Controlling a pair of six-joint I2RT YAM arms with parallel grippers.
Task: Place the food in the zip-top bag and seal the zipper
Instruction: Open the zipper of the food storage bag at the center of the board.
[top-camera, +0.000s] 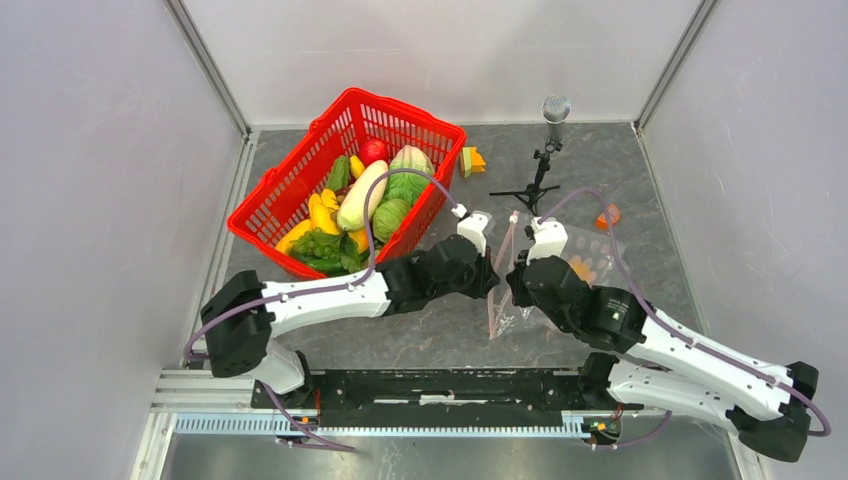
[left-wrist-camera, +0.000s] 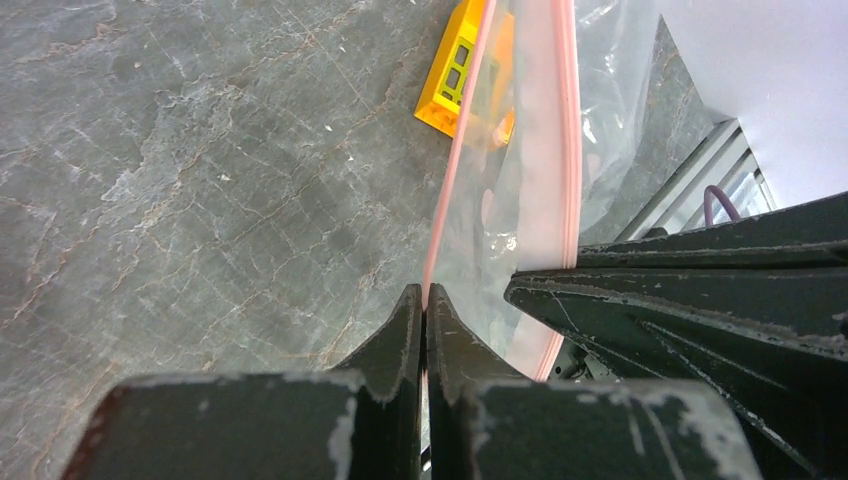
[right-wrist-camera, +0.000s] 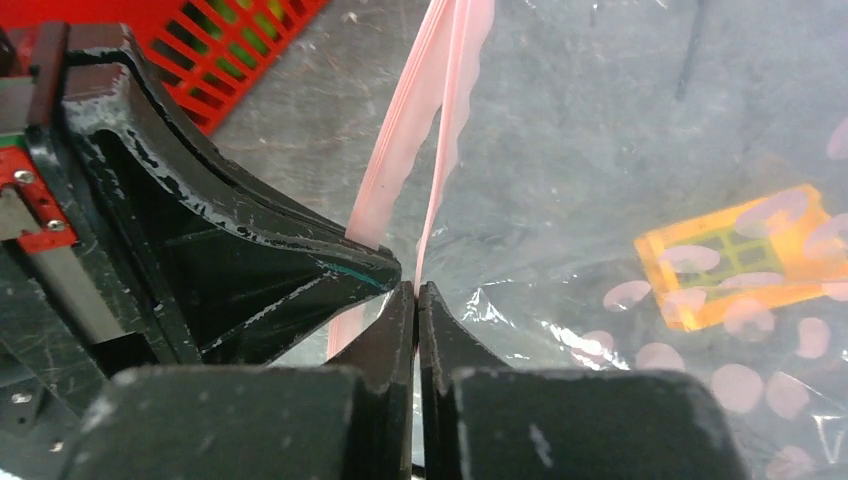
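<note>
Two lips of the pink zipper (right-wrist-camera: 405, 130) stand parted. The left gripper (left-wrist-camera: 424, 295) is clamped on one and the right gripper (right-wrist-camera: 416, 290) on the other, holding the zip-top bag (top-camera: 503, 305) mid-table. The food (top-camera: 365, 200) lies in the red basket (top-camera: 280, 190), at ten o'clock from the bag. An orange block (right-wrist-camera: 740, 255) shows through the film.

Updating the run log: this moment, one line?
left hand shut on pale pink zipper strip | right hand shut on it | toy produce in red mesh basket
</note>
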